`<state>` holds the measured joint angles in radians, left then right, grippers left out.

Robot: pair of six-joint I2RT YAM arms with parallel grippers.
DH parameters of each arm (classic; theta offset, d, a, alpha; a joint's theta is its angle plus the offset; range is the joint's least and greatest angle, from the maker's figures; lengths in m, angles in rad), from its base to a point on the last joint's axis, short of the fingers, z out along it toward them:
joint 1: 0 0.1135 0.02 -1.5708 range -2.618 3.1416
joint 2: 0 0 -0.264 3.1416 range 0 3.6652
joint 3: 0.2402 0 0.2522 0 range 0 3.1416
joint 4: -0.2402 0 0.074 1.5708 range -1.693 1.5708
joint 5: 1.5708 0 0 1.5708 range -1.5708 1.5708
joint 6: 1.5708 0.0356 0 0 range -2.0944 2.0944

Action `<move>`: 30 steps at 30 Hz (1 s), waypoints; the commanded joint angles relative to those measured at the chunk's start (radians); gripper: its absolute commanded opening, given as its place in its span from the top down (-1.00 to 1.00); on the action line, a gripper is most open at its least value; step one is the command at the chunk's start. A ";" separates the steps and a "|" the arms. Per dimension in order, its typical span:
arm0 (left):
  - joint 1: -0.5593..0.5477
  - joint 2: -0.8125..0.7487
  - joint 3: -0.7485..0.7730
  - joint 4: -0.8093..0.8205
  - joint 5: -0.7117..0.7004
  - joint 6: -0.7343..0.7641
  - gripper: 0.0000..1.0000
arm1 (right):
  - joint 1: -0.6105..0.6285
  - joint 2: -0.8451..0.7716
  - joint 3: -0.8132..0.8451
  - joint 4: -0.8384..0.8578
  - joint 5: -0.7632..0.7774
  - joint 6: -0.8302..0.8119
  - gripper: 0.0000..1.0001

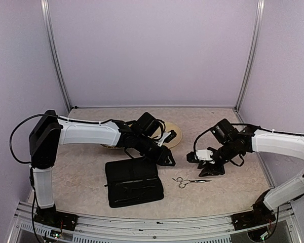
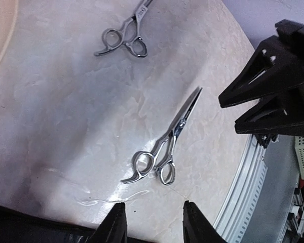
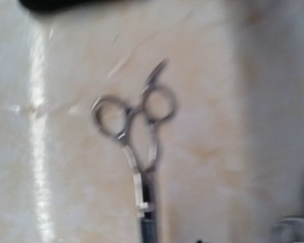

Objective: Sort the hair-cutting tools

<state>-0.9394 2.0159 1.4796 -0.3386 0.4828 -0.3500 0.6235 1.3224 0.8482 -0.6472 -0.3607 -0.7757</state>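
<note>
We see centre scissors (image 2: pixel 159 157) and upper-left scissors (image 2: pixel 122 43) flat on table (image 2: pixel 66 126), ungrasped. Left claw (image 2: pixel 154 223), bottom edge, apart, empty, probably drawing back after letting go. Right claw (image 2: pixel 228 116), right edge, likewise apart.

Two silver scissors lie on the table, one pair (image 2: pixel 173 134) nearer and the other pair (image 2: pixel 124 40) farther off. There is one black zip case (image 1: pixel 134 182), one round woven tray (image 1: pixel 177 136), and two robot arms, the left arm (image 1: pixel 86 132) and the right arm (image 1: pixel 278 143)
</note>
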 commanded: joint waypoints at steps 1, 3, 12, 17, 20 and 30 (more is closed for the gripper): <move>-0.001 -0.093 -0.063 0.063 -0.185 -0.062 0.20 | -0.001 0.090 -0.019 -0.013 -0.021 0.033 0.22; 0.000 -0.118 -0.082 0.075 -0.211 -0.077 0.17 | -0.001 0.135 -0.020 -0.008 -0.011 0.036 0.18; -0.002 -0.130 -0.105 0.104 -0.293 -0.124 0.13 | 0.006 0.256 0.020 0.011 0.046 0.044 0.11; -0.001 -0.145 -0.112 0.103 -0.314 -0.112 0.12 | 0.017 0.309 0.035 0.028 0.070 0.051 0.12; 0.002 -0.149 -0.111 0.096 -0.325 -0.103 0.11 | 0.033 0.333 0.038 0.049 0.082 0.064 0.15; 0.009 -0.191 -0.136 0.085 -0.364 -0.088 0.11 | 0.111 0.384 0.028 0.029 0.155 0.076 0.75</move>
<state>-0.9371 1.8782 1.3624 -0.2588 0.1478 -0.4587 0.7120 1.6573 0.8921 -0.5663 -0.2417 -0.7071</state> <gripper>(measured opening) 0.444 0.167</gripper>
